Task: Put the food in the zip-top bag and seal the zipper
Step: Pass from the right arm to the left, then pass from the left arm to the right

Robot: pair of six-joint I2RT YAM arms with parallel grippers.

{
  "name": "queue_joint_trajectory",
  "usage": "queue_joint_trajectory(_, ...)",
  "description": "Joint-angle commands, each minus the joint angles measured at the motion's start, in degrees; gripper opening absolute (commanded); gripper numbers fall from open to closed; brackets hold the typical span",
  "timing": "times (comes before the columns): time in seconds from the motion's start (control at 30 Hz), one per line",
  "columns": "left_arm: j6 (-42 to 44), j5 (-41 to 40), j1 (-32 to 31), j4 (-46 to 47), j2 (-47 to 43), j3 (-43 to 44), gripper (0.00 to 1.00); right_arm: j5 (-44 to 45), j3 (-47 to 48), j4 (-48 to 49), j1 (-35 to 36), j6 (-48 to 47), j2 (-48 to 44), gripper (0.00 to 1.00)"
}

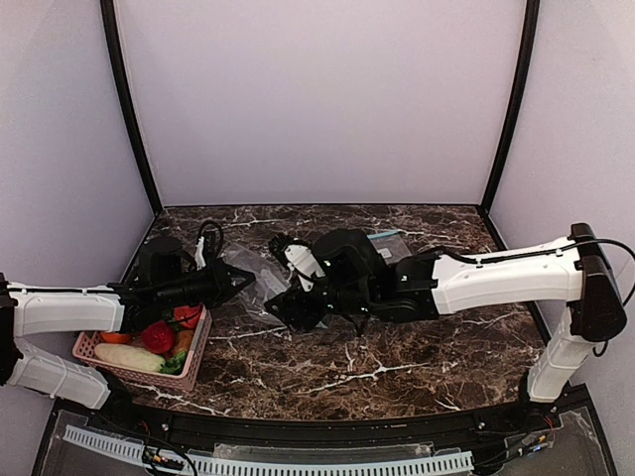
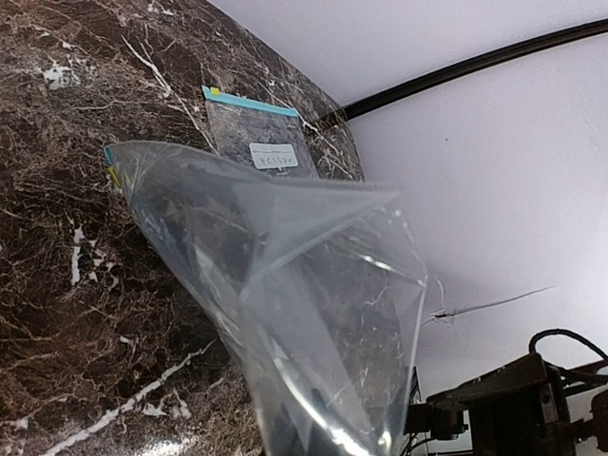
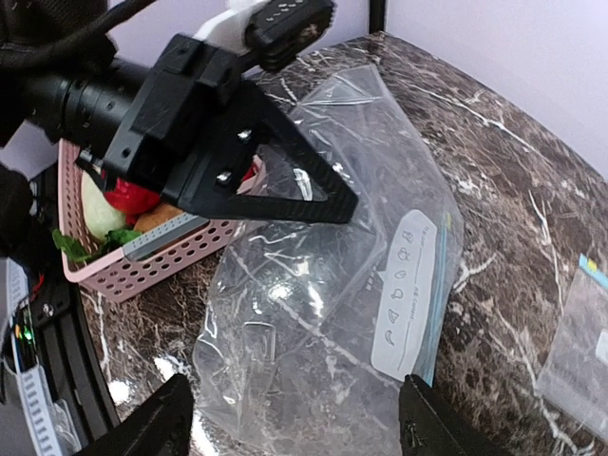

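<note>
From above, the pink basket (image 1: 149, 380) holds the food (image 1: 159, 337). Left wrist view: the zip-top bag (image 2: 313, 313) hangs lifted and empty. Right wrist view: the left gripper (image 3: 334, 201) is pinched tight on the bag's edge, and the right gripper (image 3: 296, 413) is spread wide above it, holding nothing.

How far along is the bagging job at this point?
Done: nothing is packed yet; the bag looks empty. In hand: the left gripper is shut on the bag, holding part of it up, and the right gripper hangs open over it. Left: all the food lies in the pink basket, then the zipper needs sealing.
</note>
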Motion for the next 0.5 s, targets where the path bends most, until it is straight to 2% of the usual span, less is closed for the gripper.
queue_joint_trajectory(0.0, 6.89, 4.41, -0.04, 0.97, -0.44, 1.77, 0.01, 1.75, -2.16, 1.79, -0.03, 1.77, -2.86, 0.81)
queue_joint_trajectory(0.2, 16.48, 11.03, -0.04, -0.9, -2.76, 3.52, 0.01, -2.94, -5.97, 3.18, -3.36, 6.44, -6.15, 0.89)
queue_joint_trajectory(0.47, 24.34, 21.33, -0.04, 0.42, -8.98, 3.58, 0.01, -17.16, -15.29, 14.96, -10.42, 16.87, -11.98, 0.92)
